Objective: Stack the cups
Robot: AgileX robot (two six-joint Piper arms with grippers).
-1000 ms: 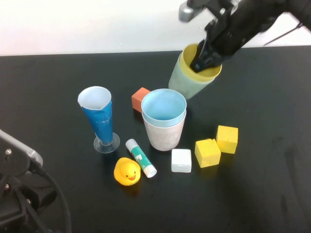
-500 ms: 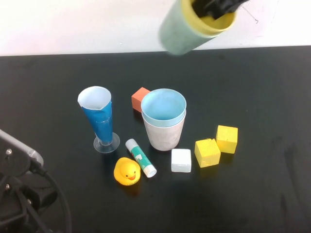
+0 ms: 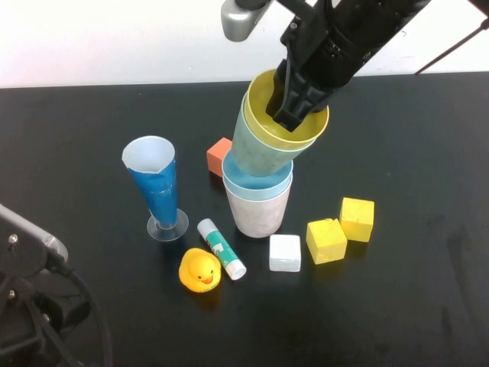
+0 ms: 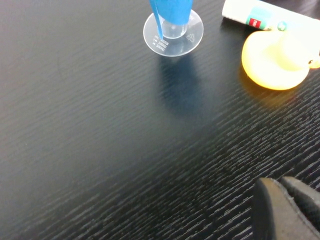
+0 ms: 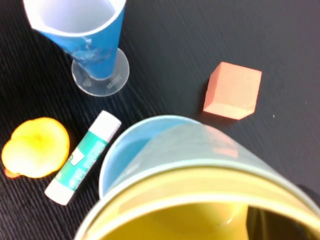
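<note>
On the black worktop (image 3: 428, 290), centre: pink cup (image 3: 258, 214) standing upright with light blue cup (image 3: 256, 183) nested inside it. Directly above, tilted: mint green cup (image 3: 256, 153) with yellow cup (image 3: 294, 134) nested inside, its base just over the blue cup's mouth. Right tool (image 3: 290, 107) grips the yellow cup's rim, one finger inside, jaws narrow. Left tool (image 4: 287, 207) at the near left corner, closed, holding nothing. Also present: tall blue glass (image 3: 157, 187) on a clear foot, left of the stack; orange block (image 3: 219, 155); glue stick (image 3: 221, 248); rubber duck (image 3: 200, 271); white block (image 3: 285, 253); two yellow blocks (image 3: 341, 229).
</note>
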